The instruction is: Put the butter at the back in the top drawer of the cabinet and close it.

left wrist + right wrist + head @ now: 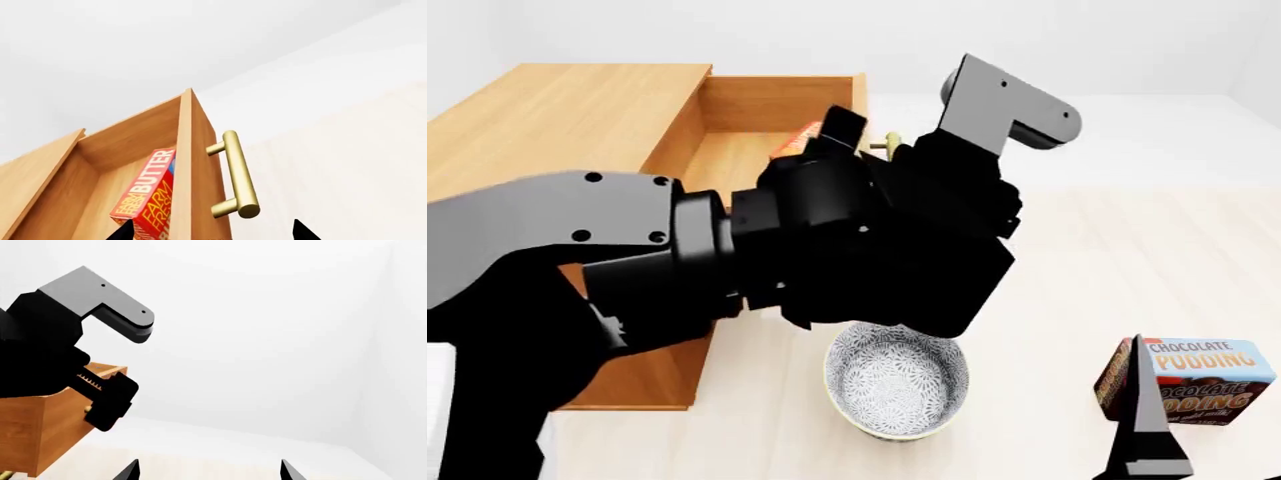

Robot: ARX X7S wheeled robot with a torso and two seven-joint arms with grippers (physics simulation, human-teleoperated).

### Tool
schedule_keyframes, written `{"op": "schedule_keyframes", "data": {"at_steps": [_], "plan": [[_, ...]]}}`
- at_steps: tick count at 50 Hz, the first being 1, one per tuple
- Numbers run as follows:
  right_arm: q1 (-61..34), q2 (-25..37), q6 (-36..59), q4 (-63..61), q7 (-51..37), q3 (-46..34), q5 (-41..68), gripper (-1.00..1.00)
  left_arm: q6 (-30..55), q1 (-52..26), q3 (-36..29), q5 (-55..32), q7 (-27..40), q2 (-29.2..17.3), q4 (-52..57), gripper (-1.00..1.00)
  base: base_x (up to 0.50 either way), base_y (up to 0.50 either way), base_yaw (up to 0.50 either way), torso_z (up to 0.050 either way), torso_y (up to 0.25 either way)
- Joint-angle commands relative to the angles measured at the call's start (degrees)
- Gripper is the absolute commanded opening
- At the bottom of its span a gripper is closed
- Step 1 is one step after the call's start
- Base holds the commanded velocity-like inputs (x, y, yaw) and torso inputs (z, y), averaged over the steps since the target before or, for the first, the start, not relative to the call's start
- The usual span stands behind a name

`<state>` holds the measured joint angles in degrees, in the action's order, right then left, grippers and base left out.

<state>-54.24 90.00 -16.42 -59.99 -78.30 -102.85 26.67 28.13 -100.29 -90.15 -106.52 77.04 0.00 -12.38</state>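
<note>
We count one cabinet (547, 125), the largest thing here, its flat top toward the far left of the floor. One top drawer (777, 105) stands pulled out of it, and the left wrist view shows its one brass handle (237, 175) on the front panel. Our two arms come next: the left arm (694, 250) reaches across in front of the open drawer, and its tool (210, 231) shows two dark fingertips spread apart on either side of the drawer front, holding nothing. The right tool (208, 469) likewise shows two tips set wide apart, empty, facing a bare white wall. One patterned bowl (897, 380) sits on the floor near the cabinet's front corner. One chocolate pudding box (1194, 380) stands well apart from it. One butter (148, 200) box lies inside the open drawer, just behind the front panel.
</note>
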Motion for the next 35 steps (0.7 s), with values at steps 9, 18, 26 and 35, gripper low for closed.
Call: {"op": "schedule_keyframes", "data": {"at_steps": [9, 18, 26, 35], "plan": [[0.4, 0.0, -0.2, 0.0, -0.6, -0.3, -0.7, 1.0, 2.7, 1.8, -0.3, 5.4, -4.0, 0.0, 3.1, 1.0, 0.0, 0.0, 0.0, 0.0, 0.0], [0.6, 0.0, -0.3, 0.0, -0.8, -0.4, -0.9, 1.0, 3.4, 2.6, -0.2, 7.2, -6.5, 0.0, 2.9, 1.0, 0.0, 0.0, 0.0, 0.0, 0.0], [0.6, 0.0, -0.2, 0.0, -0.8, -0.3, -0.9, 1.0, 3.9, 3.7, -0.2, 7.7, -8.7, 0.0, 1.5, 1.0, 0.0, 0.0, 0.0, 0.0, 0.0], [0.7, 0.0, -0.3, 0.0, -0.9, -0.4, -1.0, 1.0, 4.1, 4.9, -0.2, 7.7, -11.7, 0.0, -0.7, 1.0, 0.0, 0.0, 0.0, 0.0, 0.0]]}}
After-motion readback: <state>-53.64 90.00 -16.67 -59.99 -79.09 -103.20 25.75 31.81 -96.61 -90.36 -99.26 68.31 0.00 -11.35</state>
